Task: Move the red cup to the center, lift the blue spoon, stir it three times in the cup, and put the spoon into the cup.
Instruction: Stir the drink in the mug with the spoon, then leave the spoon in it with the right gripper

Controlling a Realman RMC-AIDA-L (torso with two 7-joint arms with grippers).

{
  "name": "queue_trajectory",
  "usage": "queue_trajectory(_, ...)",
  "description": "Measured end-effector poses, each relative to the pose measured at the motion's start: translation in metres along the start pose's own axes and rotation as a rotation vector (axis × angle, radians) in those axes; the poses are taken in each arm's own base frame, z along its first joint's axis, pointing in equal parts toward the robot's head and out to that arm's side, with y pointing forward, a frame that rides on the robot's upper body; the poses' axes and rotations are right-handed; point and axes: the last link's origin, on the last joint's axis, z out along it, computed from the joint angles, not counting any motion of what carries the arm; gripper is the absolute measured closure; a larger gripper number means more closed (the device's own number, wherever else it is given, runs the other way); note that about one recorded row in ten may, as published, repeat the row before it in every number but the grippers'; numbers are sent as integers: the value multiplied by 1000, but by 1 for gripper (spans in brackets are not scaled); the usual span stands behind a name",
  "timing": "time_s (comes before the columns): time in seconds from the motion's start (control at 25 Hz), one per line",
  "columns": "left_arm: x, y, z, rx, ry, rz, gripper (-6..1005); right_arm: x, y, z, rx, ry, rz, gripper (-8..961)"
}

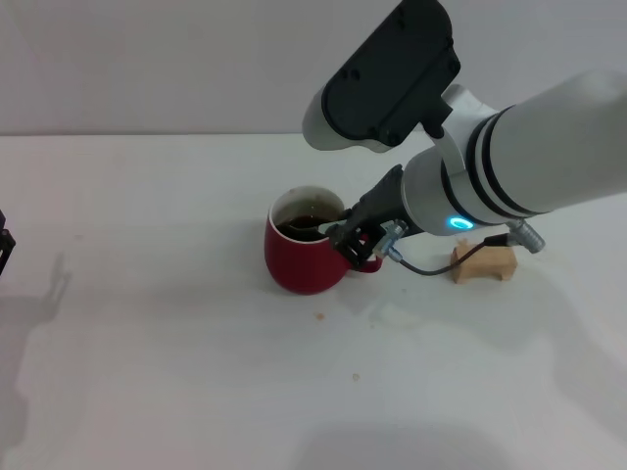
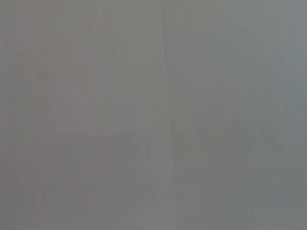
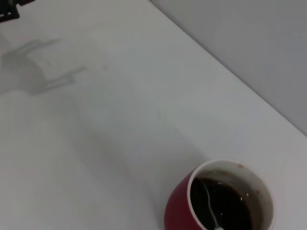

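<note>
Right end effector at red cup rim

Red cups: we count one, a dark red mug holding dark liquid, directly beneath the right gripper's tip.
Spoons: we count one, its bowl sunk in the liquid, reaching up toward the right gripper.
Wooden blocks: we count one, tan, on the far side of the right gripper from the cup.
Grippers: we count two; the right gripper at the cup's rim, and a dark sliver of the left gripper at the table's edge, well apart from it.
Tables: we count one, white, under both grippers.
Crumbs: we count two small specks on the table, near the cup, below the right gripper.
</note>
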Motion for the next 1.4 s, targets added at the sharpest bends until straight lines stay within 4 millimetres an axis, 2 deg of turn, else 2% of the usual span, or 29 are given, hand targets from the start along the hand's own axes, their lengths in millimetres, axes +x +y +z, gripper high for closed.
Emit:
queue_trajectory(0.36,0,2,-1,-10,-1,-2,144,-1,-9,7,18,1,10,825)
queue_trajectory(0.76,0,5,-1,-22,-1,-3,144,4,-27,4,44,3,46,825)
queue_trajectory(1.4,1,6,2,-27,5,-4,145,10,-13,-2,17,35,18,826)
